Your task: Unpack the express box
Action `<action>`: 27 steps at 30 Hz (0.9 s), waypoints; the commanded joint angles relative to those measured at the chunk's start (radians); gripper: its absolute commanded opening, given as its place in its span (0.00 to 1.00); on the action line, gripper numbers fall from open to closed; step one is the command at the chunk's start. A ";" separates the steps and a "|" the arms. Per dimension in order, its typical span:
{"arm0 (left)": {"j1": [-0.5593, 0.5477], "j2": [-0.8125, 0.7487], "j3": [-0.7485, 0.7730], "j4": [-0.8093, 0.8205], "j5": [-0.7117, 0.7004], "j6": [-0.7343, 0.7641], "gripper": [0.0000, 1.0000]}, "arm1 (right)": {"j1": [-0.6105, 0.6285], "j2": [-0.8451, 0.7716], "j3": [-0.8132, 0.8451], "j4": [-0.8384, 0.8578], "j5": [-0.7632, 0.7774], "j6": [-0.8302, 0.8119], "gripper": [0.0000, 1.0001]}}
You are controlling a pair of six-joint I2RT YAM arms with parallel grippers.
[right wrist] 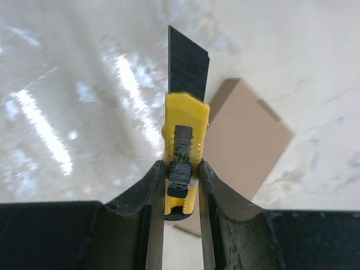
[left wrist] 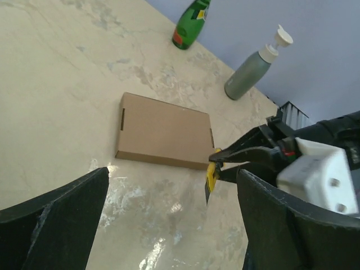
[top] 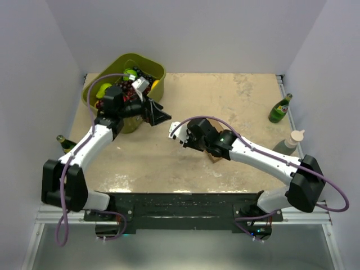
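The express box (left wrist: 163, 132) lies flat and closed on the table. In the top view only a brown corner (top: 214, 158) shows under my right arm. It also shows behind the knife in the right wrist view (right wrist: 242, 140). My right gripper (right wrist: 181, 169) is shut on a yellow utility knife (right wrist: 185, 121) with its black blade out. It hovers just left of the box in the top view (top: 175, 132), and the knife tip (left wrist: 209, 179) hangs by the box's left side. My left gripper (left wrist: 171, 225) is open and empty, up near the tub (top: 160, 115).
An olive-green tub (top: 152, 70) of fruit stands at the back left. A green bottle (top: 279, 108) and a grey pump bottle (top: 289, 143) stand at the right edge. Another bottle (top: 64, 143) stands at the left edge.
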 commanded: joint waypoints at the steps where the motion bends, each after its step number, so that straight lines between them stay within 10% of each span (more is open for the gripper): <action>1: -0.037 0.121 0.107 -0.024 0.095 -0.026 1.00 | 0.004 -0.060 -0.072 0.283 0.151 -0.306 0.00; 17: -0.118 0.245 0.170 -0.059 0.127 0.000 0.97 | 0.004 -0.027 -0.007 0.307 0.185 -0.357 0.00; 27: -0.150 0.320 0.250 -0.122 0.117 0.071 0.66 | 0.005 -0.022 0.046 0.293 0.181 -0.343 0.00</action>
